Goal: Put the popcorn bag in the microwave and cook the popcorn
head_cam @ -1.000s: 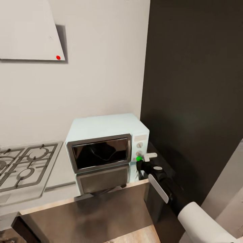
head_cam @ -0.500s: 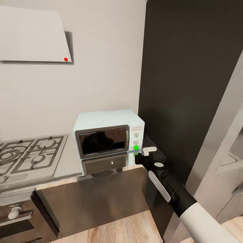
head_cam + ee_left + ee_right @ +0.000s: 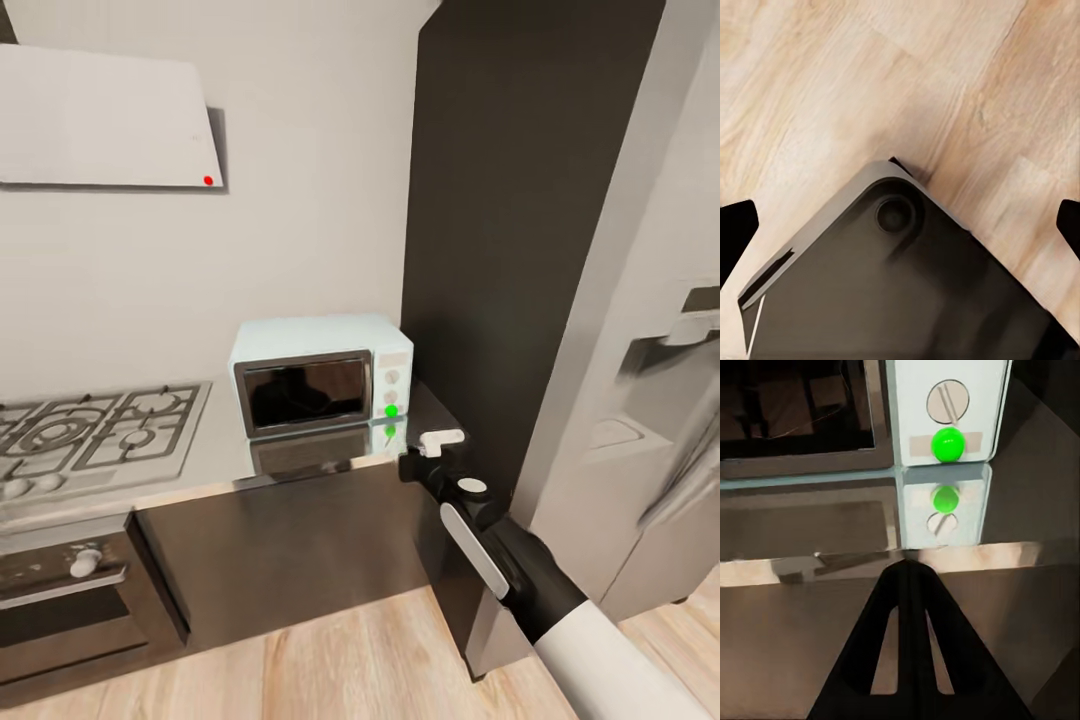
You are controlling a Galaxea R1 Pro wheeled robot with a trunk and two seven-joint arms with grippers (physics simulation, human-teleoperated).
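Note:
The pale mint-blue microwave (image 3: pixel 320 374) stands on the grey countertop (image 3: pixel 200 470) against the wall, its dark glass door shut. A green dot (image 3: pixel 391 410) glows on its white panel below two knobs; in the right wrist view the green dot (image 3: pixel 947 444) is mirrored in the shiny worktop. My right gripper (image 3: pixel 408 466) is shut on nothing, in front of the counter's edge and a little short of the panel, its fingers (image 3: pixel 909 585) pressed together. My left gripper (image 3: pixel 900 225) is open, pointing down at the floor. The popcorn bag is out of view.
A gas hob (image 3: pixel 90 435) lies left of the microwave, with an oven front (image 3: pixel 70 590) under it. A white hood (image 3: pixel 100 120) hangs above. A tall dark cabinet (image 3: pixel 500 200) and a steel fridge (image 3: pixel 650 400) stand to the right. My base's corner (image 3: pixel 892 285) is over the wood floor (image 3: pixel 350 650).
The camera has backed away from the counter, so the microwave looks smaller and the fridge has come into view. My right gripper has drawn back from the panel's green dot.

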